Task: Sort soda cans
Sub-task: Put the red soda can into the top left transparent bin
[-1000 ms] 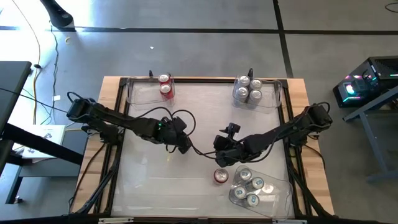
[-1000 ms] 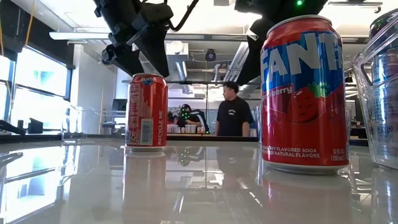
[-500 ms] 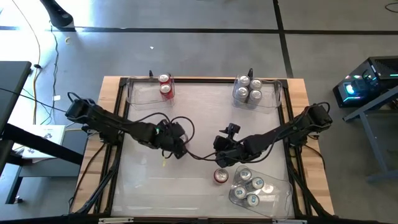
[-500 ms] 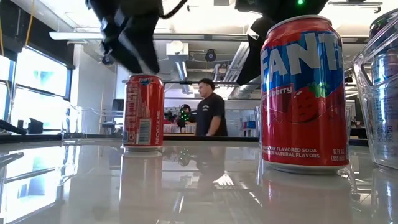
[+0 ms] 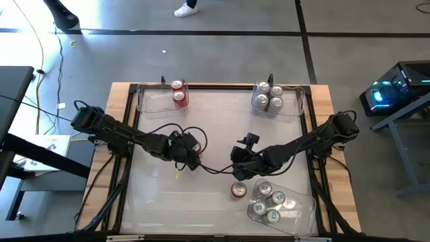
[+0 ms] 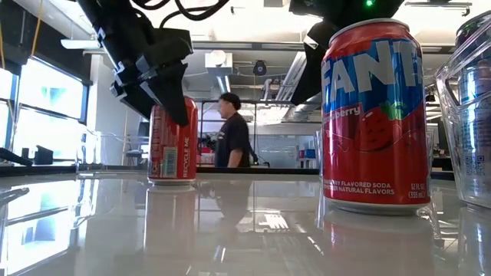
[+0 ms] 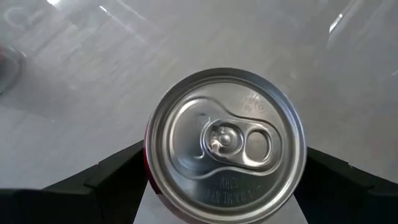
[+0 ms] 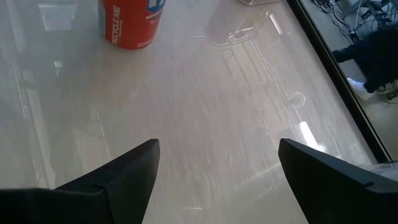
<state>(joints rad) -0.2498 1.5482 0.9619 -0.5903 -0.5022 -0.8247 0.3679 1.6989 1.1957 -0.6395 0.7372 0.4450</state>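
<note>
Overhead, the left gripper (image 5: pixel 189 156) sits over the middle-left of the glossy white tabletop (image 5: pixel 215 128), hiding the can it works on. The right gripper (image 5: pixel 242 168) waits near centre, just beyond a red strawberry soda can with a silver top (image 5: pixel 238 191) that stands touching the clear plastic bin of blue-and-silver cans (image 5: pixel 292 214) at the near right. Two clear bins at the far edge hold red cans (image 5: pixel 179 93) on the left and silver-grey cans (image 5: pixel 268 96) on the right.

At table height, the left gripper's dark fingers (image 6: pixel 170 92) reach down over the top of a red cylindrical soda can (image 6: pixel 173 142) that stands upright on the table; a person (image 6: pixel 230 134) walks in the room behind.

From the left wrist, the can's silver lid (image 7: pixel 225 144) sits between the spread fingers (image 7: pixel 109 177), which flank it without visibly pressing. The risk is judged to be a shallow or off-centre close: one finger touching first could tip or skid the can across the slick surface.

From the right wrist, the right gripper's fingers (image 8: pixel 118 171) are spread wide and hold nothing; were that arm to drop, it could knock the strawberry can.
</note>
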